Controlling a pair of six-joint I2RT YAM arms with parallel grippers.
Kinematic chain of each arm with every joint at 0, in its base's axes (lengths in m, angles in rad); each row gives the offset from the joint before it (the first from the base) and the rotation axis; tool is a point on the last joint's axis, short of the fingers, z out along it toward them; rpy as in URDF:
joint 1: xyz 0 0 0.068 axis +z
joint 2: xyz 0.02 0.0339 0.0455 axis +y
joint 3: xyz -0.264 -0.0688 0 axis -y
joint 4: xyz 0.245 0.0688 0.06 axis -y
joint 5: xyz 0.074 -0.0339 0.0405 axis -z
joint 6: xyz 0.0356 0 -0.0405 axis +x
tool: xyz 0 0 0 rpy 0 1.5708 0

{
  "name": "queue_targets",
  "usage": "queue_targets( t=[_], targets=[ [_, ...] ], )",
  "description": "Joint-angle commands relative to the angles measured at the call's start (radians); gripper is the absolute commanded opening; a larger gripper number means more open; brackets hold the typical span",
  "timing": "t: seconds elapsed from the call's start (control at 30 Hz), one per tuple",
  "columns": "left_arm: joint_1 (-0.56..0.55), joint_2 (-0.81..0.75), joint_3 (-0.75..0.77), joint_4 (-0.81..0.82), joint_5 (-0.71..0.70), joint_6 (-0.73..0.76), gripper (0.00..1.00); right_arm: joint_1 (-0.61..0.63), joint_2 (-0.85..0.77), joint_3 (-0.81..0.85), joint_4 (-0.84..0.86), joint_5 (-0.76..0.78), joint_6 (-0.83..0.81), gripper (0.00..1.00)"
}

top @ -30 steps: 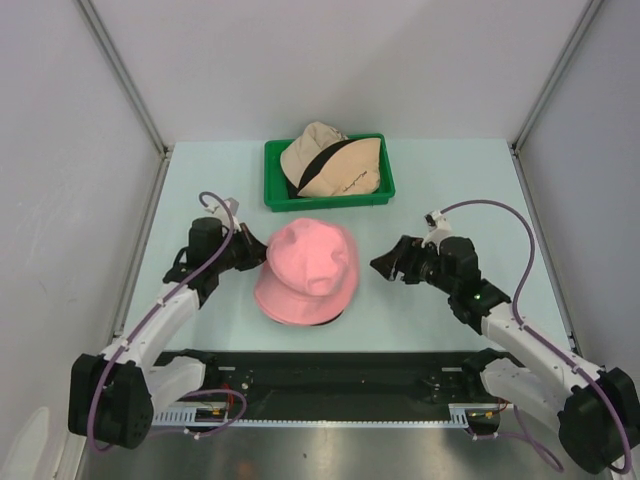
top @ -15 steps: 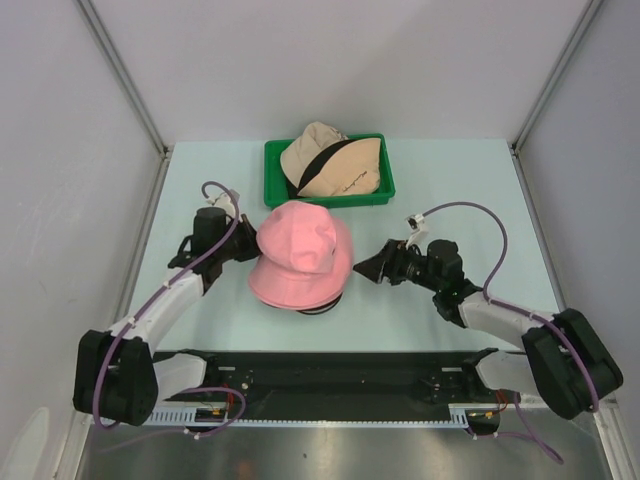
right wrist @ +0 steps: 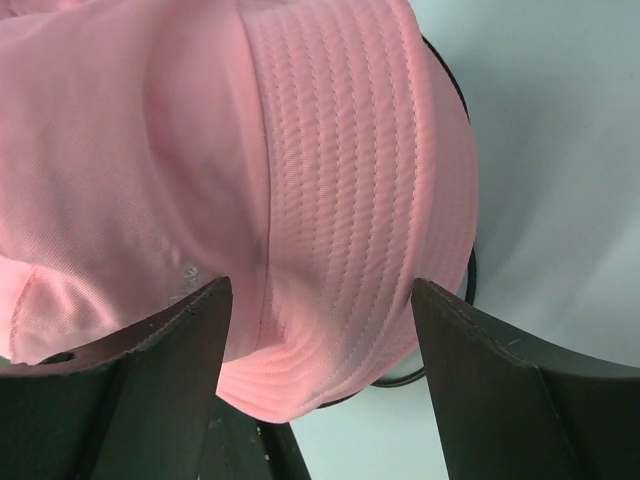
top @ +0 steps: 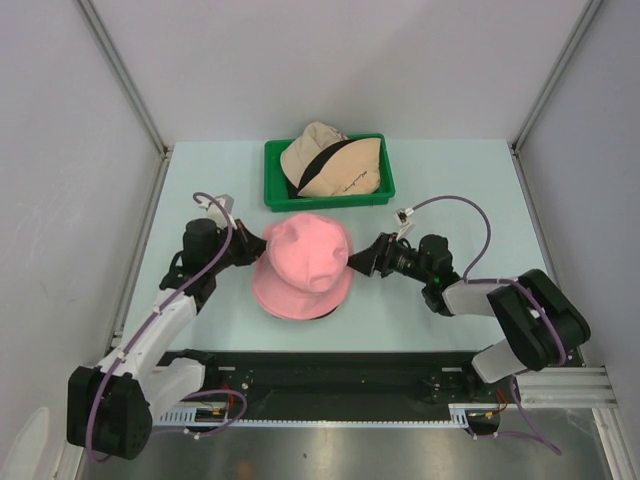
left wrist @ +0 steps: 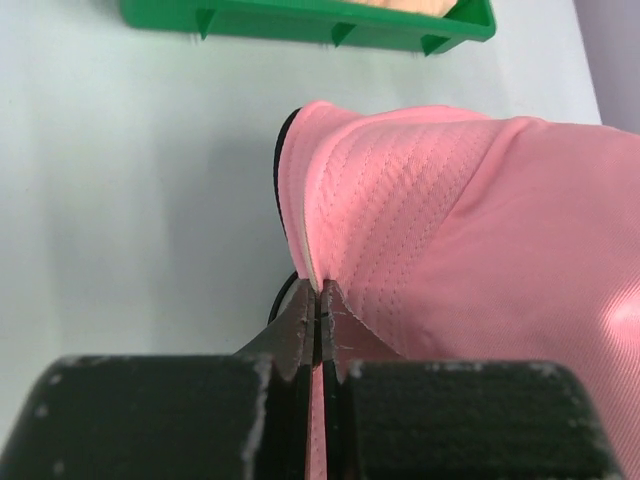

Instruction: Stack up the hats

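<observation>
A pink bucket hat (top: 302,266) sits over a black wire stand at the table's middle; the stand's ring (right wrist: 466,275) shows under its brim. My left gripper (top: 253,250) is shut on the hat's left brim (left wrist: 318,290). My right gripper (top: 363,263) is open, its jaws either side of the hat's right brim (right wrist: 330,300) without closing on it. A beige hat with a black band lies in the green tray.
The green plastic tray (top: 275,195) stands just behind the pink hat; its near wall shows in the left wrist view (left wrist: 300,20). Grey walls and metal frame posts enclose the table on three sides.
The right gripper has moved left up to the hat's right brim. The left gripper holds the left brim throughout. The pink hat is still over the stand, in about the same place.
</observation>
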Motion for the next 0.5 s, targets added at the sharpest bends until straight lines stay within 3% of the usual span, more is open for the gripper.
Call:
queue_targets(
  t=[0.0,0.2,0.47],
  targets=[
    [0.003,-0.008,-0.006,0.127,0.035,0.027,0.0,0.012,0.07,0.024,0.167,-0.03,0.01,0.77],
    [-0.012,0.061,0.026,0.19,0.057,0.014,0.0,0.033,0.15,0.016,0.294,-0.043,0.028,0.74],
    [-0.023,0.168,0.144,0.169,0.042,0.005,0.02,0.059,0.144,-0.016,0.32,-0.027,0.057,0.17]
  ],
)
